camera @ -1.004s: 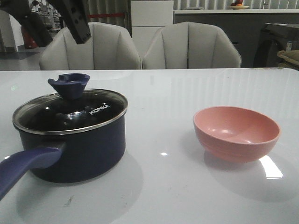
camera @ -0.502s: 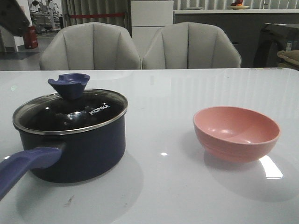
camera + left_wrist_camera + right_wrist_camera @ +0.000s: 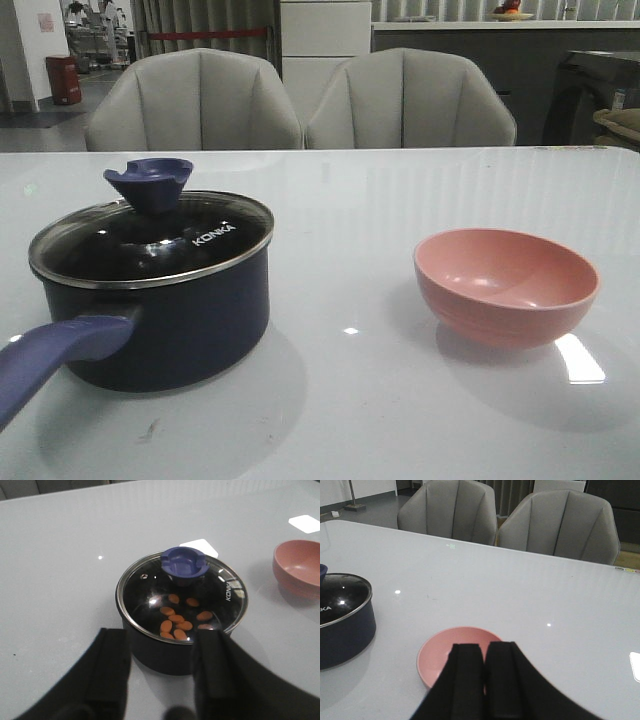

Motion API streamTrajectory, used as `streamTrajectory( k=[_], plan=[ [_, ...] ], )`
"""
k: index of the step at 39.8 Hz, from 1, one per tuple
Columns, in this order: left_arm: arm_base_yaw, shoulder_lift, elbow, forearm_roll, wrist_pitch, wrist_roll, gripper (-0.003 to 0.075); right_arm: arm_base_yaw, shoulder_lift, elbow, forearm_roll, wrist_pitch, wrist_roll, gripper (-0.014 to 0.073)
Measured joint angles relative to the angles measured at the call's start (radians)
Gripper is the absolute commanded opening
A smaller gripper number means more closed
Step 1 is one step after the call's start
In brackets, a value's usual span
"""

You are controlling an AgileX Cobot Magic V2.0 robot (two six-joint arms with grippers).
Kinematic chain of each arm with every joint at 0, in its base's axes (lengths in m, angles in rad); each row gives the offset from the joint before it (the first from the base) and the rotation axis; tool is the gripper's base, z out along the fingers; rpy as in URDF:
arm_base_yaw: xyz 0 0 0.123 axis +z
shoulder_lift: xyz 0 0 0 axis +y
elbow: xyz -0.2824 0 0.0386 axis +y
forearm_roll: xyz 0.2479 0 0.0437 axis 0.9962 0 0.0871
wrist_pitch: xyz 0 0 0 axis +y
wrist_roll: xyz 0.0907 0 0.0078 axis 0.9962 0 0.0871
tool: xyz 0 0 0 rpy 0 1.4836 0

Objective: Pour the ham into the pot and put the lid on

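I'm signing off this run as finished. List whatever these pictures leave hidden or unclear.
- Ham: seen only through the lid in the left wrist view; the nearer pieces are cut off behind the left gripper. The front view shows none.
- Pot handle: its end runs off the front view's left edge.
- Pink bowl: its near side is hidden by the right gripper in the right wrist view.
- Both arms: absent from the front view.

Hidden and cropped items, referenced to the pot [image 3: 165, 320]

Handle [image 3: 50, 355]: end cut by front view's edge. Ham [image 3: 176, 619]: some chunks hidden behind left gripper fingers [image 3: 212, 672]. Pink bowl [image 3: 451, 652]: near rim covered by right gripper [image 3: 484, 680].
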Motion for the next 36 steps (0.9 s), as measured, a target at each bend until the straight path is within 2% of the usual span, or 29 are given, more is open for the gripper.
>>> streamTrajectory(
  k=[2, 9, 29, 36],
  plan=[
    [0.000, -0.045, 0.010, 0.000, -0.017, 0.000, 0.0131, 0.000, 0.000, 0.000, 0.000, 0.000, 0.000, 0.0143],
    [0.000, -0.154, 0.014, 0.000, -0.034, 0.000, 0.0113, 0.000, 0.000, 0.000, 0.000, 0.000, 0.000, 0.0143],
    [0.000, -0.171, 0.021, 0.011, -0.033, 0.000, 0.0113, 0.000, 0.000, 0.000, 0.000, 0.000, 0.000, 0.0143],
    [0.054, -0.254, 0.132, 0.118, -0.145, 0.000, 0.0113, 0.000, 0.000, 0.000, 0.000, 0.000, 0.000, 0.0143]
  ],
)
